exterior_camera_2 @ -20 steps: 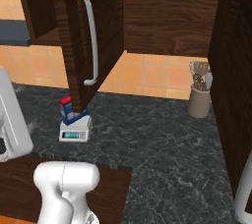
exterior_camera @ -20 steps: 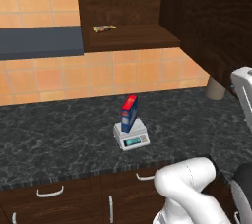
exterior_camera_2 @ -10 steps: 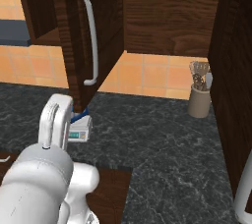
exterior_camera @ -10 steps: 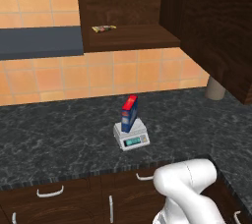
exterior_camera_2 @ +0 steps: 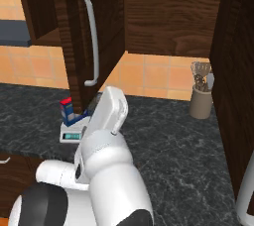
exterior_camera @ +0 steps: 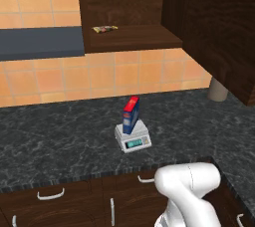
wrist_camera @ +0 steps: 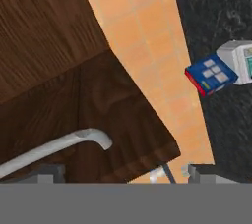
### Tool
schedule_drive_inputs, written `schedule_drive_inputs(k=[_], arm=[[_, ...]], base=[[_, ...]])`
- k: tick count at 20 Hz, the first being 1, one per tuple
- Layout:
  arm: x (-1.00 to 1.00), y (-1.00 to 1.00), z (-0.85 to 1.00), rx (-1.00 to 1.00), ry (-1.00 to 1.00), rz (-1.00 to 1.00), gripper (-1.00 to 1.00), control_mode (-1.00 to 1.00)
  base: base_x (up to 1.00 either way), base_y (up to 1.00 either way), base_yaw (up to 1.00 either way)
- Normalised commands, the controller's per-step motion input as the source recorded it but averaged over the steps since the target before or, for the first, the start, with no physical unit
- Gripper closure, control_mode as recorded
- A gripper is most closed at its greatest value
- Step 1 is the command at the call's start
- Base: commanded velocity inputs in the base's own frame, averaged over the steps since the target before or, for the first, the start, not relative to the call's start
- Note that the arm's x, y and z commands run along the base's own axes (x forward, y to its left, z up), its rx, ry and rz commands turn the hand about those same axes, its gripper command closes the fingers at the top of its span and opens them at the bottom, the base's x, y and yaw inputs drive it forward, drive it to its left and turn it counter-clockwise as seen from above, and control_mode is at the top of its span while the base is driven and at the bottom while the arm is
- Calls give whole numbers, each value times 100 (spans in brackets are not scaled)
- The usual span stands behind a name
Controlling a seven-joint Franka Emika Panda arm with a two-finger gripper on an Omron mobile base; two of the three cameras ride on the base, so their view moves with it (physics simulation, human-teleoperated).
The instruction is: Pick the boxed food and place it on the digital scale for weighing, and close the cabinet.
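Gripper: only the dark tips show at the bottom of the hand view, w/ a gap between them and nothing in it; can't tell how wide it's open. Just ahead of the tips is the lower corner of the cabinet door, w/ the end of its silver bar handle curving in from the left. In the right base view the white arm rises in front of the door, forearm near the handle's lower end; door stands open, swung out from the cabinet. Boxed food stands upright on the digital scale, on the dark counter below the open cabinet; also seen at on scale. Yellowish snack packet lies on the cabinet shelf. Utensil holder sits on the counter by the wall, well to the right.
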Motion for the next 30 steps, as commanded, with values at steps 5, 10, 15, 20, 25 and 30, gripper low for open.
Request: schedule_drive_inputs(k=[5, 10, 15, 20, 25, 30], arm=[[82, -5, -3, 11, -14, 15, -100, -100], [54, 0, 0, 2, -5, 10, -100, -100], [47, -24, -9, 0, -1, 9, -100, -100], [14, -11, -1, -1, 0, 2, -100, -100], [39, 6, 27, 0, -4, 10, -100, -100], [-4, 62, 83, -3, -26, 15, -100, -100]], base=[[0, 0, 0], [0, 0, 0], [0, 0, 0], [0, 0, 0], [0, 0, 0], [0, 0, 0]])
